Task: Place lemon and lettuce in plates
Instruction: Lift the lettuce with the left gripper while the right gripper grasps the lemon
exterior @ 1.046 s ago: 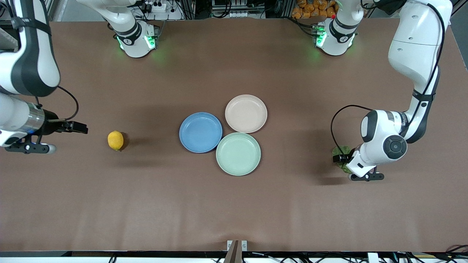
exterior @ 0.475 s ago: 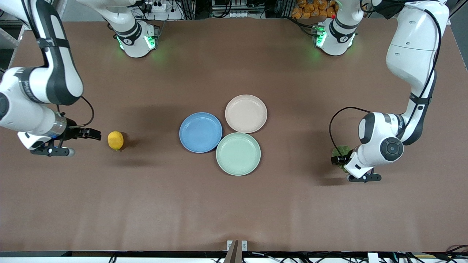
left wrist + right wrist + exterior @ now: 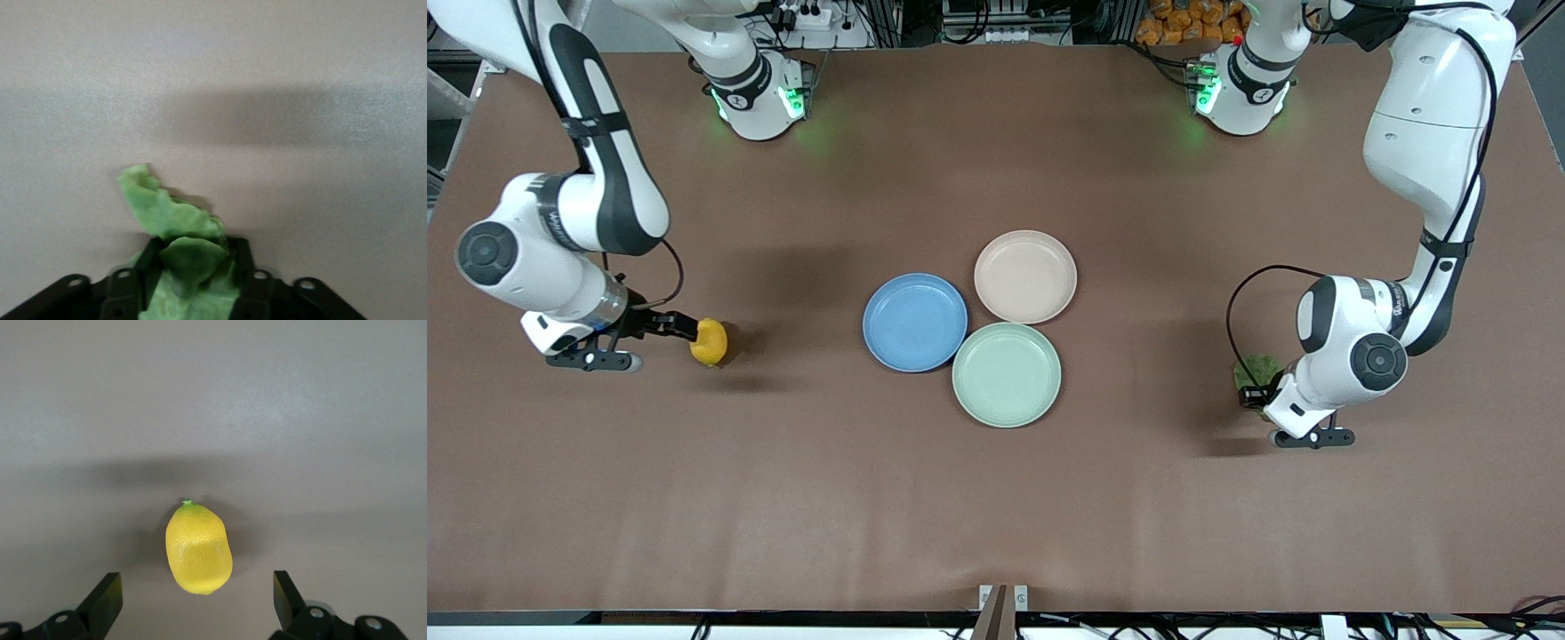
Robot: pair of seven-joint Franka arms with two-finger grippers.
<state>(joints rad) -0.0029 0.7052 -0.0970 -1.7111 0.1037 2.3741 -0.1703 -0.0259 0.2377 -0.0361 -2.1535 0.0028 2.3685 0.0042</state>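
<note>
Brown matting is covering the whole table [image 3: 996,498], w/ faint creases and soft arm shadows lying across it. Along the edge by the bases, cables, power strips and a pile of orange items are showing off the table. Both bases are glowing green.

Three plates are sitting touching in a cluster mid-table: blue plate [image 3: 915,322] toward the right arm's end, beige plate [image 3: 1025,276] farthest from the front camera, mint plate [image 3: 1007,374] nearest it. All three are lying bare.

Lemon [image 3: 710,341] is resting on the mat well apart from the plates, toward the right arm's end. Right gripper [image 3: 685,329] is still well above it, fingers [image 3: 101,603] standing wide apart; in the right wrist view the lemon [image 3: 198,548] is lying between the tips and ahead of them, touching neither.

Lettuce [image 3: 1256,372] is lying on the mat toward the left arm's end, well apart from the plates, mostly hidden under the wrist. Left gripper [image 3: 1254,396] is down on it; in the left wrist view the fingers [image 3: 125,293] are pinching the crumpled leaf [image 3: 175,230] between them, its tip sticking out onto the mat.
</note>
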